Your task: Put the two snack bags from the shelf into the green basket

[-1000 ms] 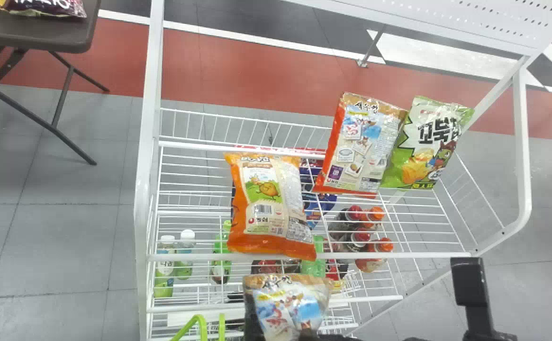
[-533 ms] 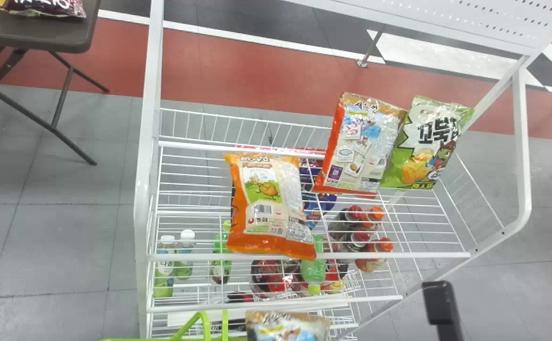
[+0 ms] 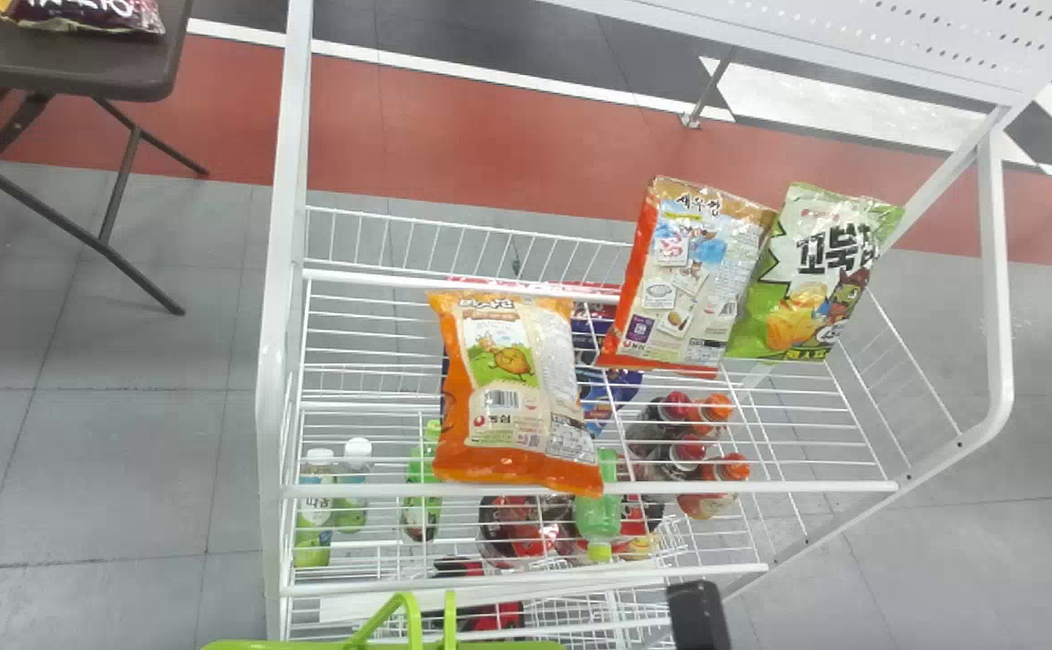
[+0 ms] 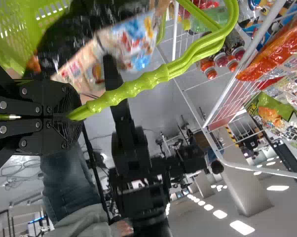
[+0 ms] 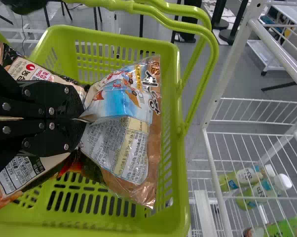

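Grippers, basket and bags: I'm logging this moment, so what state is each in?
Left gripper: shut on the basket handle
Right gripper: shut on a creased snack bag
Green basket: upright, another bag inside
Orange bag: lying on the shelf
Brown-topped bag: propped up
Green-and-white bag: propped up

We see smooth white metal in the shelf (image 3: pixel 280 379) and glossy, crinkled plastic in the bags (image 3: pixel 515 379) on it. Near the shelf, the basket (image 5: pixel 180 207) looks smooth, slightly shiny plastic.
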Controlling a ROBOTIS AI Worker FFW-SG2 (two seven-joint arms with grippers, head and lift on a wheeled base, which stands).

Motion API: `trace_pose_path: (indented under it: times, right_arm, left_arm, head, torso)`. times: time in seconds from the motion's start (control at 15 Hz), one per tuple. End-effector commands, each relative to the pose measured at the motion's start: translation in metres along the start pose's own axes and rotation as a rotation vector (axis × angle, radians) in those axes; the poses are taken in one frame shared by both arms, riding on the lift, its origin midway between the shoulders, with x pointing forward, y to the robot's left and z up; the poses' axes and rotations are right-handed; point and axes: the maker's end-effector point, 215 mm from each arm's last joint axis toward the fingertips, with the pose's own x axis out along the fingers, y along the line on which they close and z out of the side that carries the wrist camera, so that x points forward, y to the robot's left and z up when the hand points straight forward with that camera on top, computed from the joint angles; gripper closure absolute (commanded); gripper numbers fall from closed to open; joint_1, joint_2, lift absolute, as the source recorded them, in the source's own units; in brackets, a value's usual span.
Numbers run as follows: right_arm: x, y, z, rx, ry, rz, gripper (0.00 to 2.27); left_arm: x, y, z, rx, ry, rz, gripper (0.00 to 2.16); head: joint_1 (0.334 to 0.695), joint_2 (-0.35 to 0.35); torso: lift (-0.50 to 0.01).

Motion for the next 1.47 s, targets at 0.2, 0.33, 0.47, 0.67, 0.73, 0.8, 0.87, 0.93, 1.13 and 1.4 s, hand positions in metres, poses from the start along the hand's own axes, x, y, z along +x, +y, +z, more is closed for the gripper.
trace_pose_path:
  times: [0.2,0.33,0.47,0.67,0.73,0.8,0.87,0.93,1.13,1.4]
  right_arm:
    - [0.036,0.007,0.006,-0.026,0.023,0.052,0.00]
    - [0.029,0.013,-0.007,-0.009,0.077,0.043,0.05]
    - [0.017,0.014,-0.002,-0.028,0.054,0.020,0.06]
    - [-0.007,0.010,0.035,-0.073,-0.052,-0.013,0.08]
    - [-0.015,0.011,0.057,-0.111,-0.116,-0.018,0.10]
    - [-0.024,0.012,0.078,-0.145,-0.180,-0.023,0.13]
    - [-0.033,0.019,0.100,-0.176,-0.252,-0.018,0.13]
    - [-0.044,0.025,0.123,-0.215,-0.335,-0.007,0.13]
    - [-0.094,0.047,0.199,-0.356,-0.631,0.002,0.13]
    - [-0.145,0.033,0.261,-0.410,-0.863,-0.120,0.13]
  left_arm:
    - [-0.001,0.000,-0.001,-0.001,0.002,0.002,1.95]
    - [-0.002,0.002,0.000,-0.001,0.000,0.006,1.95]
    - [-0.003,0.003,-0.001,-0.001,0.001,0.006,1.95]
    - [-0.002,0.004,0.000,-0.001,0.001,0.007,1.95]
    - [-0.002,0.003,0.001,0.001,-0.003,0.006,1.95]
    - [-0.002,0.004,0.000,0.002,-0.001,0.007,1.95]
    - [-0.002,0.004,0.000,0.000,-0.001,0.007,1.95]
    - [-0.002,0.004,0.000,0.000,-0.001,0.007,1.95]
    - [-0.002,0.004,0.000,-0.002,-0.002,0.007,1.95]
    - [-0.002,0.003,-0.001,-0.002,0.001,0.007,1.95]
  head:
    - [0.695,-0.350]
    - [0.695,-0.350]
    - [0.695,-0.350]
    - [0.695,-0.350]
    - [0.695,-0.350]
    - [0.695,-0.350]
    - [0.695,-0.350]
    - [0.695,-0.350]
    - [0.695,-0.350]
    - [0.695,-0.350]
  torso:
    - [-0.011]
    - [-0.011]
    - [-0.011]
    - [-0.011]
    - [-0.011]
    - [-0.011]
    - [-0.011]
    - [-0.010]
    - [-0.010]
    - [-0.010]
